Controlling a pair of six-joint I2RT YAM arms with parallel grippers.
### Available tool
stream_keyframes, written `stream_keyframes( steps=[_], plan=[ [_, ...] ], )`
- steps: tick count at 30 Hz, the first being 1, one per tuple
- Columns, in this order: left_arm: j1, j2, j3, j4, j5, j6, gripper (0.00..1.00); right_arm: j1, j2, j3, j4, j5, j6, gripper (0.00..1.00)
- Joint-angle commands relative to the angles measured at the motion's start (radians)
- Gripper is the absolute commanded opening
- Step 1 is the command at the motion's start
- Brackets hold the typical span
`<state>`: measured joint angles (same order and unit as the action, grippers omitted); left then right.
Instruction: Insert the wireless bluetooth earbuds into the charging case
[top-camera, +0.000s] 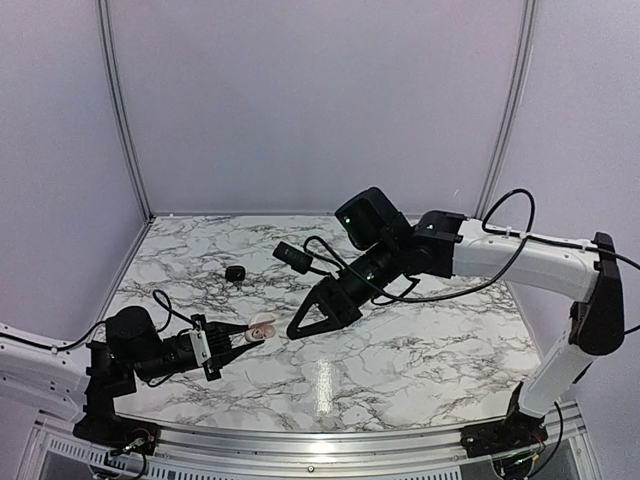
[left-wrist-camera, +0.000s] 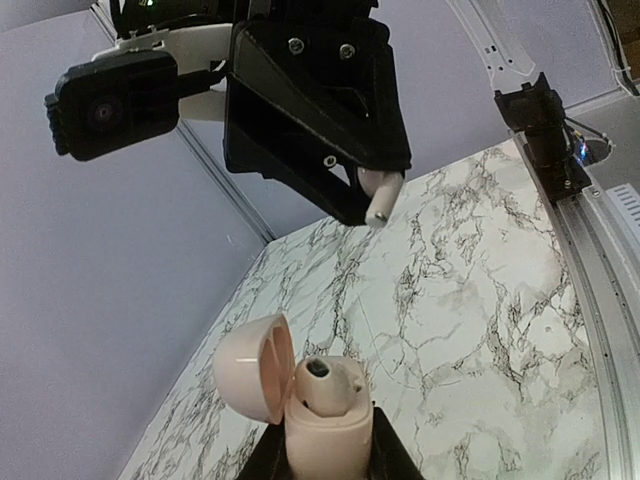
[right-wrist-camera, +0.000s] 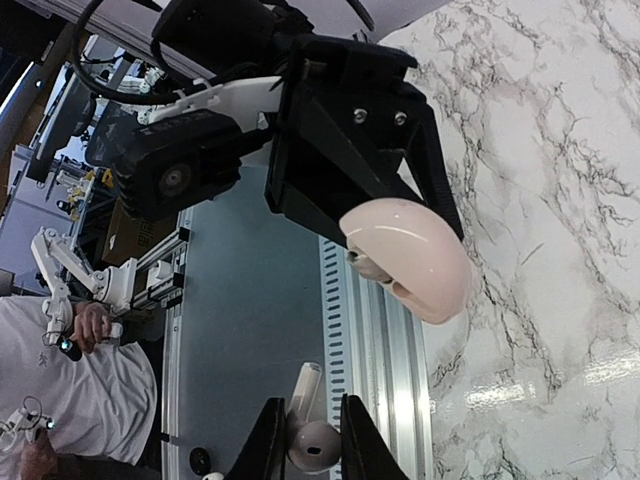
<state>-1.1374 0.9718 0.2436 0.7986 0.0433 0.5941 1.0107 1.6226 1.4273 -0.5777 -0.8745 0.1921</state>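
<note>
Charging case (left-wrist-camera: 325, 412), lid open, pinched in left jaws; right jaws pinch pale earbud (left-wrist-camera: 381, 195) nearby.

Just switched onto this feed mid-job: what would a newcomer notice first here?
The open cream charging case, lid flipped back, gripped in the left pincer above the marble table's near-left area. Right beside it, the right pincer pinches a pale earbud, not yet in the case. A small black object lies alone on the table farther back.
</note>
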Motion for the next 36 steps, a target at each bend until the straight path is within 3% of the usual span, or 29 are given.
stream_keyframes(
  steps=[1,19,28,31,34,36],
  plan=[
    [-0.017,0.004,0.011,-0.008,-0.029,0.037,0.00,0.005,0.035,0.049,-0.020,-0.015,0.013,0.11],
    [-0.062,0.029,0.032,-0.024,-0.082,0.102,0.00,0.005,0.113,0.105,-0.086,0.011,0.011,0.11],
    [-0.063,0.080,0.048,-0.023,-0.124,0.055,0.00,-0.006,0.119,0.085,-0.086,0.042,0.009,0.10],
    [-0.051,0.080,0.043,-0.015,-0.135,0.000,0.00,-0.055,0.085,0.026,-0.061,0.045,-0.008,0.10],
    [-0.036,0.053,0.021,0.012,-0.157,-0.060,0.00,-0.124,0.019,-0.122,0.085,0.068,0.024,0.10],
    [-0.024,0.027,0.005,0.033,-0.171,-0.090,0.00,-0.138,-0.026,-0.256,0.229,0.200,0.037,0.10]
  ],
)
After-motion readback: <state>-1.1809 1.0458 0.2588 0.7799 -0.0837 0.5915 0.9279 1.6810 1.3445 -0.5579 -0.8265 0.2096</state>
